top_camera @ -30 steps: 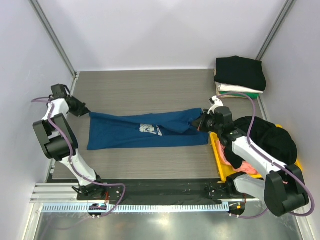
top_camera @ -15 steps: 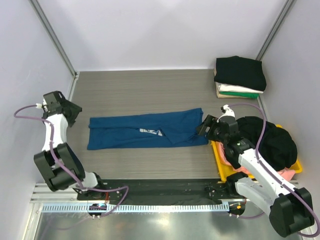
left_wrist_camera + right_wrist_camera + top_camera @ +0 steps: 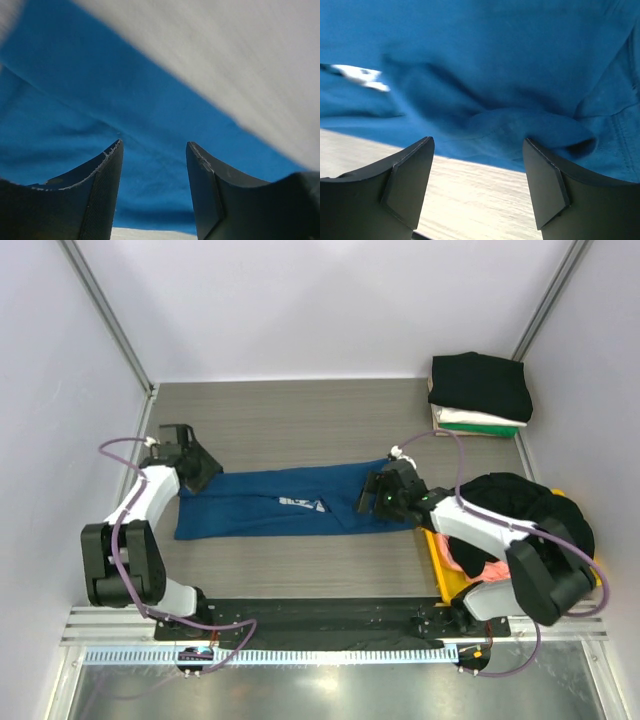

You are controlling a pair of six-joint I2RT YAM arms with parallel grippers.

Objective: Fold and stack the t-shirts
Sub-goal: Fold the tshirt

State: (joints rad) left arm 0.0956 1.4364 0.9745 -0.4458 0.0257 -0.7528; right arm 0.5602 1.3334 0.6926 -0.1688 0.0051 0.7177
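As I look down on the grey table, the dark blue t-shirt lies folded into a long flat band across the middle of the overhead frame, running left to right. Its white print sits near the centre of the band; it is too small from above and too blurred in the right wrist view for me to read any lettering. The left gripper is at the band's left end, by the upper corner of the cloth; in the left wrist view its fingers stand partly apart with only blue fabric and pale tabletop showing between them, nothing pinched, and I cannot tell whether the tips touch the cloth. The right gripper is over the band's right end, where the fabric bunches; the right wrist view shows its fingers spread wide above a rumpled fold close to the hem, holding nothing. At the upper right of the overhead frame a folded stack sits by the corner: a black t-shirt on top, a white t-shirt under it, the edge of a green t-shirt at the bottom. At the lower right, the yellow bin holds a heap of black cloth with pink cloth showing beneath it, near the blue band's right end.
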